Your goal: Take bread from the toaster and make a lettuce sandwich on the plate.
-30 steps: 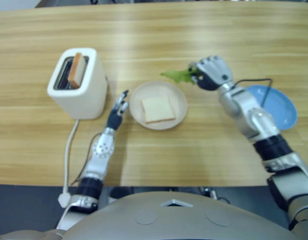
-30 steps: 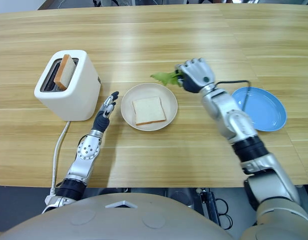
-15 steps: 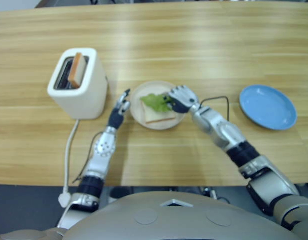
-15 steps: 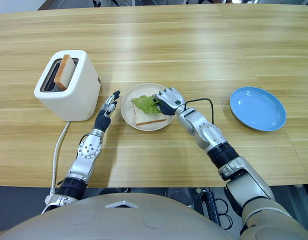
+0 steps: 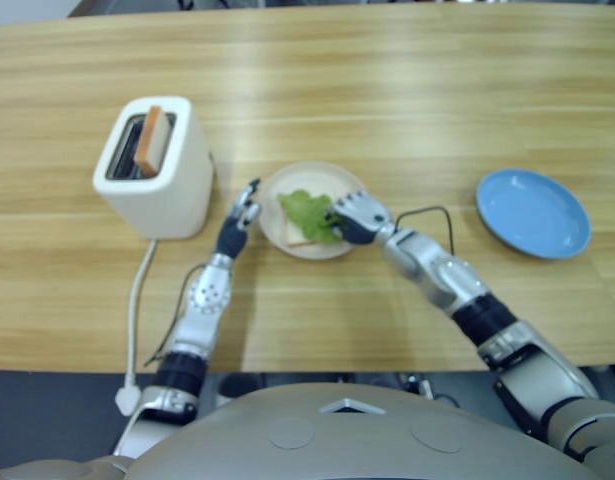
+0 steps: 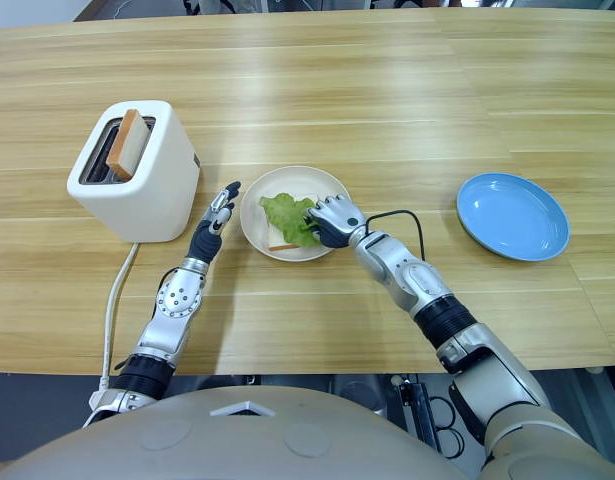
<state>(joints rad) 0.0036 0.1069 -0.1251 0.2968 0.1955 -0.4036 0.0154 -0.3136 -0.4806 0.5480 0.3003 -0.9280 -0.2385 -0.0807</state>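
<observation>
A white toaster (image 6: pixel 135 170) stands at the left with one bread slice (image 6: pixel 126 144) sticking up from its slot. To its right lies a cream plate (image 6: pixel 265 190) with a slice of bread (image 6: pixel 280 244) almost fully covered by a green lettuce leaf (image 6: pixel 287 217). My right hand (image 6: pixel 332 220) rests on the plate's right side, its fingers curled on the edge of the lettuce. My left hand (image 6: pixel 215 219) is held open above the table between the toaster and the plate, fingers stretched toward the far side, holding nothing.
A blue plate (image 6: pixel 512 216) sits at the right of the wooden table (image 6: pixel 387 90). The toaster's white cord (image 6: pixel 115 310) runs down to the table's near edge. A thin black cable (image 6: pixel 402 217) loops beside my right wrist.
My right hand carried the lettuce from above the table down onto the bread, then spread it lower over the slice. The left hand has stayed put.
</observation>
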